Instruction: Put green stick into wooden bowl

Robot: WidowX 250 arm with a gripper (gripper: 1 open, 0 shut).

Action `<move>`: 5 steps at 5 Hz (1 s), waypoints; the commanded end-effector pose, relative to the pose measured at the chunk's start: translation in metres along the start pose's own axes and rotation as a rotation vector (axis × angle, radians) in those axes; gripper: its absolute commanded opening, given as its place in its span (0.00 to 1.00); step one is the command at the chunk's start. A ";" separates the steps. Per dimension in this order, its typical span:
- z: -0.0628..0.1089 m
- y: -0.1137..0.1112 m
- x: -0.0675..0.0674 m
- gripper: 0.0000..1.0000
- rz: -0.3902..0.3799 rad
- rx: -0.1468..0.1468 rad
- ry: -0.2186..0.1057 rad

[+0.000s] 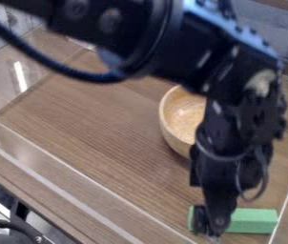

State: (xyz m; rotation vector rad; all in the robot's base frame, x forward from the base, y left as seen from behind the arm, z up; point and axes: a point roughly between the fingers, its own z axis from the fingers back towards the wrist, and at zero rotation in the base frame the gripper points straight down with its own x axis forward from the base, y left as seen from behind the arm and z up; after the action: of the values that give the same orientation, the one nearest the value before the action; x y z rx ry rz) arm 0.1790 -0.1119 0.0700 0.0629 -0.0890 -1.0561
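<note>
One wooden table (83, 124) fills the view, ringed by low clear plastic walls (32, 157) along its near, left and far sides. One black robot arm (173, 48) sweeps in from the upper left and covers much of the right half; it is blurred. Its claw (215, 219) points down at the near right edge, just over the left end of the green stick (251, 221). The fingers are too smeared to judge from the picture alone; they appear spread wide and nothing is seen held between them. One wooden bowl (178, 119) sits right of centre, partly hidden behind the arm, and the part of its inside that shows is bare. The one green stick lies flat on the table in front of the bowl, near the front wall, well apart from the bowl. The left half of the table is open. No writing is readable.
</note>
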 end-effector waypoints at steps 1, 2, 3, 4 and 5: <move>-0.018 0.004 -0.001 1.00 -0.067 0.018 -0.065; -0.042 0.009 -0.004 1.00 -0.131 0.016 -0.110; -0.049 0.010 0.001 1.00 -0.136 0.008 -0.137; -0.050 0.010 0.006 1.00 -0.135 -0.007 -0.144; -0.050 0.017 0.009 1.00 -0.123 -0.020 -0.151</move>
State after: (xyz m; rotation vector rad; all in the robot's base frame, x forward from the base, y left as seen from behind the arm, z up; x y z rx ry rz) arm 0.1964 -0.1088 0.0176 -0.0336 -0.1921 -1.1849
